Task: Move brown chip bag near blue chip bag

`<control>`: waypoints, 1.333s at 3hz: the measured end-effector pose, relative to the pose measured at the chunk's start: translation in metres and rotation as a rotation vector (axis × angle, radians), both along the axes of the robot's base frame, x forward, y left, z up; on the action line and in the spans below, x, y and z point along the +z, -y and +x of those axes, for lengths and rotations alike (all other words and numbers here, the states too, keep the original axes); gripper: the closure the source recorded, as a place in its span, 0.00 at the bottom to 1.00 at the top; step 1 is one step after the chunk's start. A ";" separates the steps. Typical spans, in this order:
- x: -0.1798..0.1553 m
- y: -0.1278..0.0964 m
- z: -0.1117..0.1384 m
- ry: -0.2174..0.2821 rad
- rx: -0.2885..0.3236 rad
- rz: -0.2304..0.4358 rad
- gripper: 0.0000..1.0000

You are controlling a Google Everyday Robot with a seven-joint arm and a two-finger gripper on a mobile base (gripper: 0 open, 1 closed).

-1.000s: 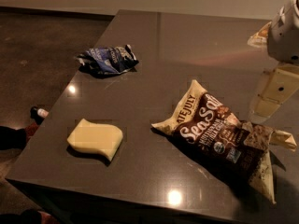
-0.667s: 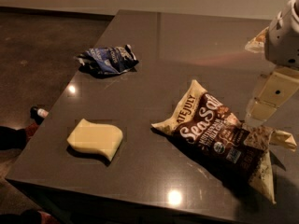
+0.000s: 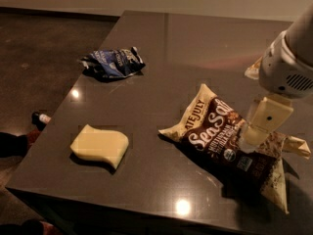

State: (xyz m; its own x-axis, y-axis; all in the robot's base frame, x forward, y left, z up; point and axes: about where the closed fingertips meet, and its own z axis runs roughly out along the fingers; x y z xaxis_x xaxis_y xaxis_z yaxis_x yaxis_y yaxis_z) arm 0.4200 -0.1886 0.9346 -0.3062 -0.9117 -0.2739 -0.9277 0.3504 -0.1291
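The brown chip bag lies flat on the dark table at the right front, with its white "Sea Salt" lettering facing up. The blue chip bag lies crumpled at the table's far left, well apart from the brown bag. My gripper hangs from the white arm at the right edge of the view. It reaches down over the right part of the brown bag, with its tip still well above the bag's surface.
A pale yellow sponge-like block lies at the table's front left. The table's left edge drops to a dark floor, where a small dark object lies.
My gripper has moved left and down, from beside the brown bag's right end to over the bag. The bags and the block have not moved.
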 end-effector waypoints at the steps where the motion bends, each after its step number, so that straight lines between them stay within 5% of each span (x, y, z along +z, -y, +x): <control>1: -0.021 -0.007 -0.003 -0.050 -0.017 -0.016 0.00; 2: -0.043 -0.012 -0.008 -0.122 -0.045 -0.029 0.00; 3: -0.056 -0.015 -0.011 -0.180 -0.080 -0.029 0.13; 4: -0.061 -0.019 -0.006 -0.219 -0.099 -0.024 0.36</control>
